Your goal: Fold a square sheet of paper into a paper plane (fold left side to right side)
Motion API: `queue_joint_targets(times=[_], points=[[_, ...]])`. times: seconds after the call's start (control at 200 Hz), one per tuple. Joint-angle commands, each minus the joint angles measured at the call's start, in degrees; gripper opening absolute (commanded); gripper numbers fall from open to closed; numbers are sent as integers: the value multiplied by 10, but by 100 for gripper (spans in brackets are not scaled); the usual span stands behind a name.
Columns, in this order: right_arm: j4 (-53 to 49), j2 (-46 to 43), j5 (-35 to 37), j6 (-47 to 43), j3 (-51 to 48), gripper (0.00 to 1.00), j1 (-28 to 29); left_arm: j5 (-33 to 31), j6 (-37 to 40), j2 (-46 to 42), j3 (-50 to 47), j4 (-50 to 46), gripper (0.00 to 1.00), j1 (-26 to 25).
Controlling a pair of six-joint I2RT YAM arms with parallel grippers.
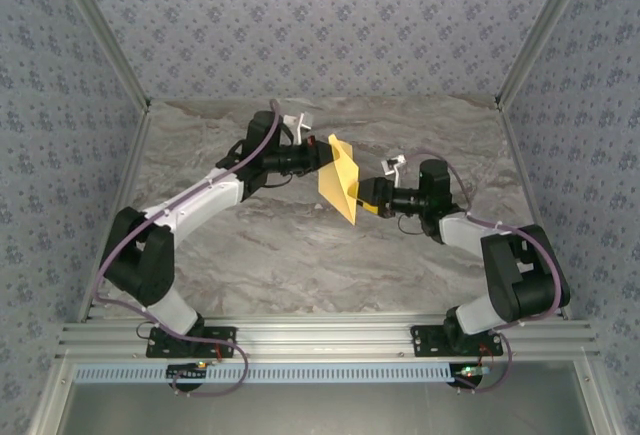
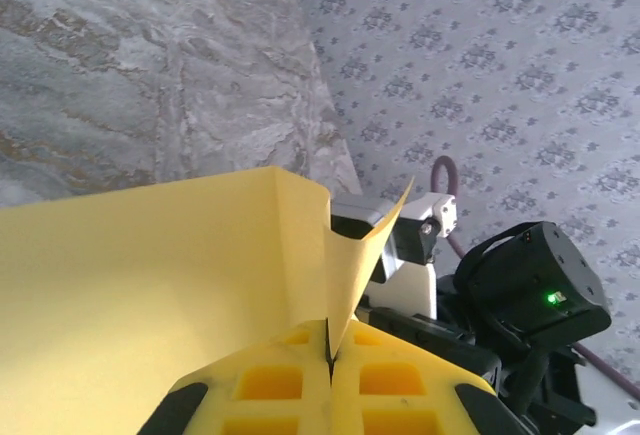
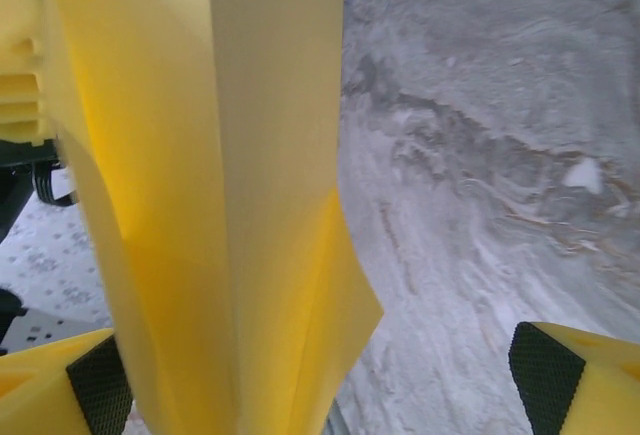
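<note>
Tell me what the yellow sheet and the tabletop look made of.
The yellow sheet looks like thin matte paper: it curves softly, holds a crease, shows no gloss. The tabletop looks like grey-veined marble, possibly a printed laminate; dull finish, no reflections.

A robotics lab test cell is suggested: a marble-patterned table (image 1: 300, 265) is enclosed by wall panels (image 1: 330, 15) papered in a grey floral print and framed with aluminium profile rails (image 1: 320, 338), to which a left arm (image 1: 195, 200) and a right arm (image 1: 515, 270), both cabled, are bolted side by side.
</note>
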Motion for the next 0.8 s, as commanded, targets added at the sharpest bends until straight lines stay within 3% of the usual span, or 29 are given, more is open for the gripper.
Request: queue_joint_targets(times=[0.0,0.135,0.325,0.42,0.47,0.595,0.7,0.794], points=[[70,0,-22,52,22,95,17,22,-13,-18,14,7,0,1],[80,1,-13,66,33,80,34,37,-26,-19,13,19,0,0],[39,-1,-10,39,46,37,43,42,-26,-18,7,20,0,2],[-16,-11,-3,5,50,20,45,38,-9,-25,8,-5,13,5],[-56,-23,8,-25,54,18,45,34,8,-31,8,-27,21,10],[-301,-63,58,-183,104,13,61,1,61,-66,3,-99,46,31],[-507,-83,163,-307,167,13,89,-56,122,-112,-4,-182,54,48],[-626,-84,295,-367,217,14,128,-124,173,-157,-8,-255,57,50]])
